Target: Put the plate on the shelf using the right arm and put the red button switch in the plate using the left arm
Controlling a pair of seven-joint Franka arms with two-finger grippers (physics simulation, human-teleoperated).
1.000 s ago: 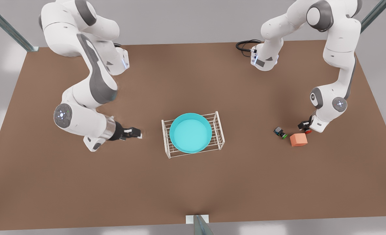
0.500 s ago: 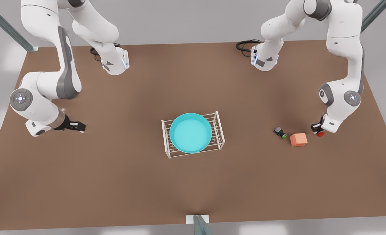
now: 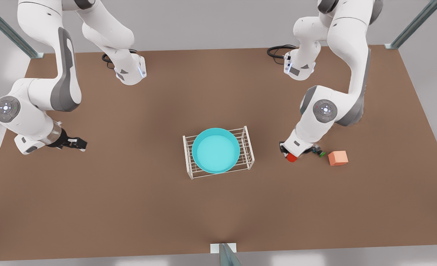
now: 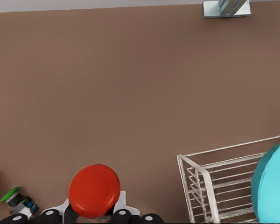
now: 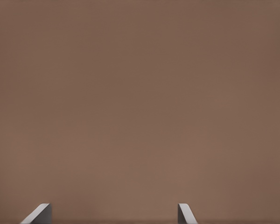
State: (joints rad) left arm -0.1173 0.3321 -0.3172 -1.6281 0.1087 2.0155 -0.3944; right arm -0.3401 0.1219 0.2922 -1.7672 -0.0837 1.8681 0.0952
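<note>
**A:** What differs from half a second ago?

**B:** The left claw (image 3: 289,155), clamped on the red button switch (image 3: 291,158), has swung from beyond the salmon cube (image 3: 338,157) to the cube's other side. It now hangs between the green-capped switch (image 3: 319,152) and the shelf (image 3: 248,147). The right claw (image 3: 79,144) has drifted a little farther toward the front view's left edge.

**A:** Where do the task's things sit?

**B:** The turquoise plate (image 3: 215,150) rests on top of the white wire shelf at the table's (image 3: 218,207) centre. In the left wrist view the red cap (image 4: 94,190) sits between the fingers (image 4: 122,207), with the shelf's corner (image 4: 200,177) and the plate's rim (image 4: 273,186) off to one side.

**A:** And the right claw's state?

**B:** Open and empty; the right wrist view shows its two fingertips (image 5: 37,214) spread apart above bare brown table.

**A:** How much room is there?

**B:** Bare table lies between the red switch and the shelf. The right claw is near the table's edge at the front view's left, well apart from everything else
</note>
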